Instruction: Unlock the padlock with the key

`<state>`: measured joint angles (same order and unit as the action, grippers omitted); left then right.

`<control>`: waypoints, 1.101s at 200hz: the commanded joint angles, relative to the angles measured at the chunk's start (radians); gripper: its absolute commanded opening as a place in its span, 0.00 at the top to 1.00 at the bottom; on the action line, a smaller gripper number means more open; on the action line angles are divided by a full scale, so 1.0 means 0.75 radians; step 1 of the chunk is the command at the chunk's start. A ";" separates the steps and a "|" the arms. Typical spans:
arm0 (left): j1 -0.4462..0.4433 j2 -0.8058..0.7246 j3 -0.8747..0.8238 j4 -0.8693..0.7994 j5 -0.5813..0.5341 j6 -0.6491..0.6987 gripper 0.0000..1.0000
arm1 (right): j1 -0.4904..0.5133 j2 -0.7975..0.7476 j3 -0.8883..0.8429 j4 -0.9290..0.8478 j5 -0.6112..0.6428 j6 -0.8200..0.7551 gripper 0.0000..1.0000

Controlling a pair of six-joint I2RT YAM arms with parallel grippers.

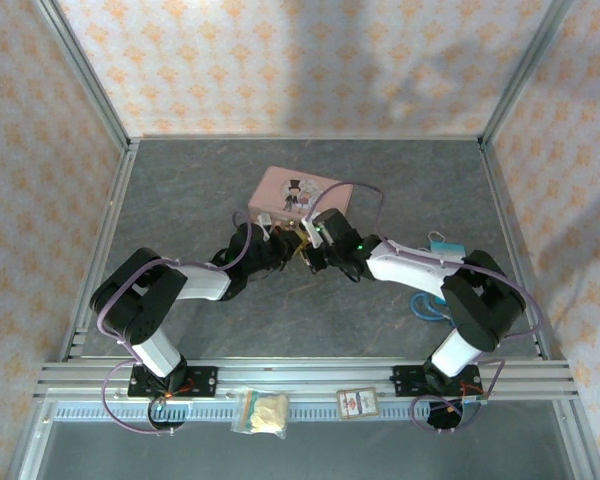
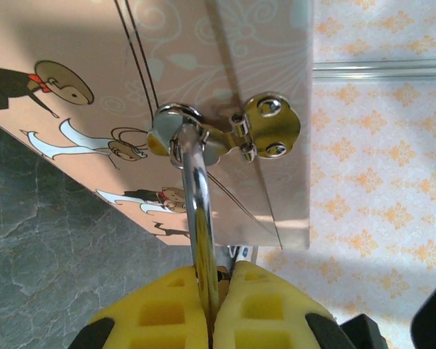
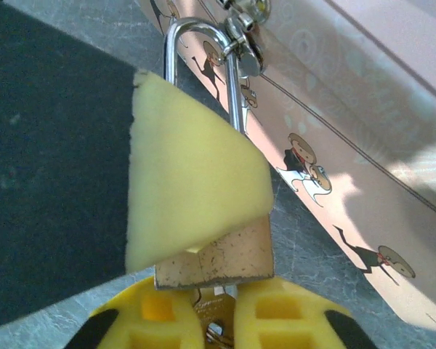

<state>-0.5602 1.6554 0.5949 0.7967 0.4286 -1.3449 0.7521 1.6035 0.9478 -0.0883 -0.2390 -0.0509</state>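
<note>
The padlock (image 3: pixel 229 256) is a small brass block with a silvery shackle (image 3: pixel 202 33). The shackle (image 2: pixel 198 211) runs through the hasp (image 2: pixel 265 129) on the front of the pink tin (image 1: pixel 298 193). My left gripper (image 2: pixel 212 305) is shut on the padlock from one side, and its yellow pad (image 3: pixel 189 174) covers most of the brass body. My right gripper (image 3: pixel 219 320) is closing on the key (image 3: pixel 218 314), whose blade sits in the underside of the padlock. The two grippers (image 1: pixel 302 245) meet just in front of the tin.
The tin's front wall (image 3: pixel 349 167) lies close behind the padlock. A small blue object (image 1: pixel 442 246) and a blue cable (image 1: pixel 424 305) lie by the right arm. A bag (image 1: pixel 261 411) and a card (image 1: pixel 357 403) sit on the front rail.
</note>
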 commanded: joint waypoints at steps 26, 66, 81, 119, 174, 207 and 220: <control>-0.011 -0.075 -0.037 0.135 0.082 0.068 1.00 | -0.089 -0.031 0.074 0.039 -0.099 0.133 1.00; -0.016 -0.034 -0.133 0.366 0.135 0.305 1.00 | -0.274 0.027 0.146 0.012 -0.627 0.320 1.00; -0.016 -0.002 -0.174 0.528 0.170 0.356 1.00 | -0.313 0.046 0.157 0.031 -0.761 0.371 1.00; -0.017 0.074 -0.248 0.796 0.184 0.402 1.00 | -0.383 0.065 0.148 0.104 -0.927 0.478 1.00; -0.018 0.161 -0.309 1.119 0.156 0.342 1.00 | -0.403 0.061 0.121 0.153 -0.956 0.534 1.00; -0.018 0.157 -0.301 1.104 0.112 0.335 1.00 | -0.404 0.035 0.118 0.140 -0.926 0.527 1.00; -0.018 0.146 -0.296 1.063 0.081 0.333 1.00 | -0.405 0.019 0.116 0.132 -0.904 0.519 0.95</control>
<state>-0.5556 1.7763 0.3923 1.4895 0.4282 -1.1278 0.5243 1.6615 1.0138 -0.1085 -1.0027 0.2882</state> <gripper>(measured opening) 0.049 0.051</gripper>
